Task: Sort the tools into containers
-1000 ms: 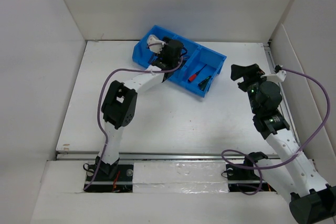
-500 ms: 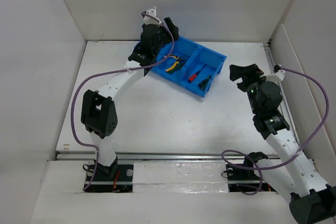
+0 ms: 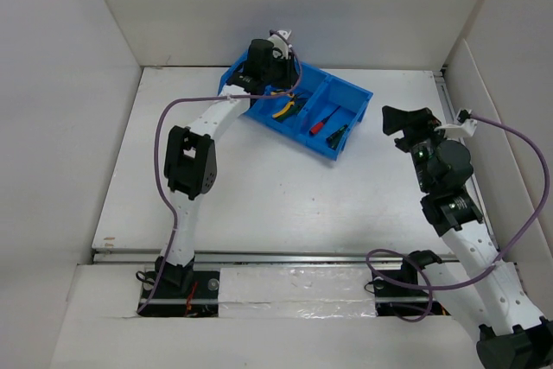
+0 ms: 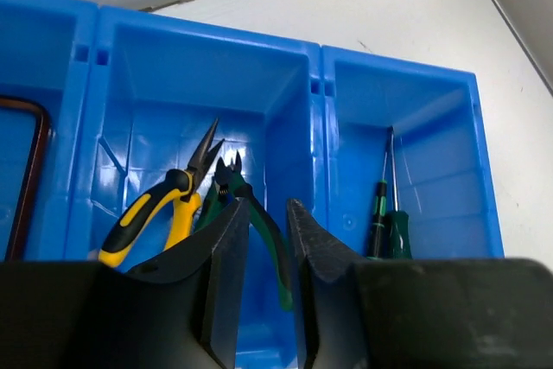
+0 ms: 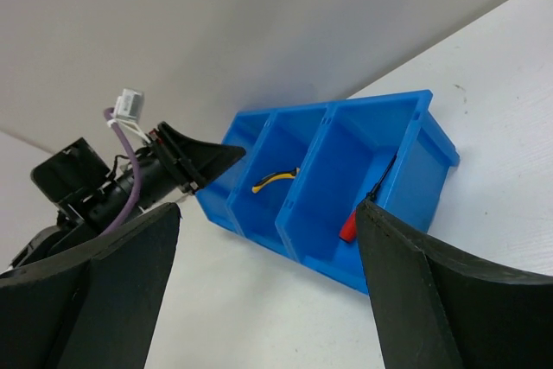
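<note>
The blue three-compartment bin lies at an angle at the back of the table. Yellow-handled pliers and green-handled pliers lie in its middle compartment. Two green-handled screwdrivers stand in the right compartment, beside a red-handled screwdriver. A dark bent hex key shows in the left compartment. My left gripper hovers over the bin's middle compartment, its jaws a narrow gap apart and empty. My right gripper hangs wide open to the right of the bin, holding nothing.
White walls close in the table at the back and on both sides. The left arm's purple cable loops over the left half of the table. The right wall stands near the right arm.
The left gripper rose out of the bin's left end, swung back-left, then came to its present spot over the middle compartment. The right arm shifted only slightly.
</note>
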You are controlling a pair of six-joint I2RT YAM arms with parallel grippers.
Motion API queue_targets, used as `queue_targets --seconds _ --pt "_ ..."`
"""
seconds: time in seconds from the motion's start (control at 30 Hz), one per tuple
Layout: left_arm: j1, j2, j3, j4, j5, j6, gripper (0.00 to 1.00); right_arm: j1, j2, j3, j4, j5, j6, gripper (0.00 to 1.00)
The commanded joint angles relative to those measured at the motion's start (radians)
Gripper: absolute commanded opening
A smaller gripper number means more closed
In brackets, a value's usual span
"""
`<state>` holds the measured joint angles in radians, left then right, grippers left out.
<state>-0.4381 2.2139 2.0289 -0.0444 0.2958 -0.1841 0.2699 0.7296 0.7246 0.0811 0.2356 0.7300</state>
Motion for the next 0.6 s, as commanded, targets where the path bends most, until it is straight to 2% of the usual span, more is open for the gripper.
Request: queue_targets --seconds 0.0,0.27,0.57 --pt "-0.004 -0.049 0.041 -0.012 0.063 0.049 0.2 0.002 -0.018 0.004 0.025 -0.004 -0.003 0.87" --pt "0.015 -0.007 -0.024 -0.012 0.008 0.044 0.19 0.002 -0.013 0.001 0.032 -0.016 0.0 0.86" --pt "0.024 0.125 0.031 -0.057 -0.101 0.052 0.19 0.002 -0.004 -0.005 0.042 -0.016 -0.001 0.87"
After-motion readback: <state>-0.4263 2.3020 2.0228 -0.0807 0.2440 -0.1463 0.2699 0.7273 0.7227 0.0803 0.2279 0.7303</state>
